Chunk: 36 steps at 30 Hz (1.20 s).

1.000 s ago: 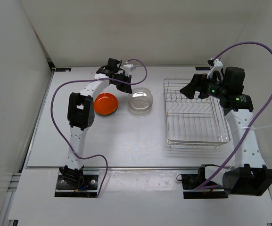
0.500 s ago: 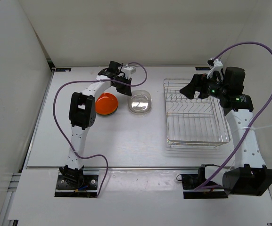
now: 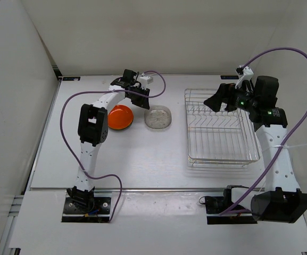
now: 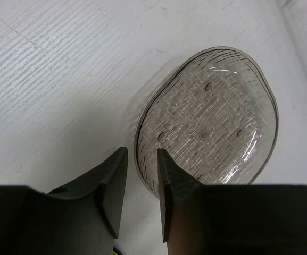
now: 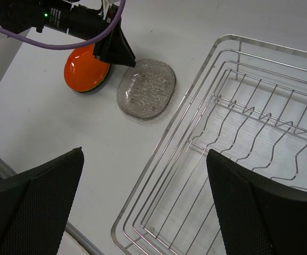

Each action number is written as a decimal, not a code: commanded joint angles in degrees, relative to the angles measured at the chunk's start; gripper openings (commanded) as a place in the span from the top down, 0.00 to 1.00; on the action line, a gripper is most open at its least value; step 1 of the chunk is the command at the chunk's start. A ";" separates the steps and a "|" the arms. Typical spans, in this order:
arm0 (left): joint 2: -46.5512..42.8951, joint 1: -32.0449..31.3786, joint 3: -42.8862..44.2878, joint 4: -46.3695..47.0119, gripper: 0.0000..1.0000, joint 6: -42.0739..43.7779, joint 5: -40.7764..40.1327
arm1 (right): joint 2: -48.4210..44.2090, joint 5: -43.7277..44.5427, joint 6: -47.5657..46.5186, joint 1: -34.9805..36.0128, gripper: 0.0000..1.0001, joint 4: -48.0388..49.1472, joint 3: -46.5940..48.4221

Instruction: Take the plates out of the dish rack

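Left wrist: clear plate flat on the worktop
Left pincer narrowly parted at its rim, gripping nothing; right pincer wide open, empty, over the rack's edge

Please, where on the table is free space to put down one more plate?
The widest bare patch is the near table, between the plates and the arm bases, left of the rack. Crowded: far left, where the orange plate, the clear plate and the left gripper sit close together.
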 commanded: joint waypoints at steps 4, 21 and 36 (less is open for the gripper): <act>-4.16 -0.22 1.36 0.46 0.58 0.21 -0.05 | -1.46 -1.43 -0.01 -0.35 0.01 1.04 0.82; -27.44 5.22 3.49 -7.71 0.00 -0.58 -25.24 | 12.94 18.58 -7.20 -4.82 0.01 -10.12 14.78; -46.87 30.53 -17.00 -8.94 0.00 -1.37 -25.46 | 21.92 27.31 -12.84 -19.33 0.01 -10.91 21.30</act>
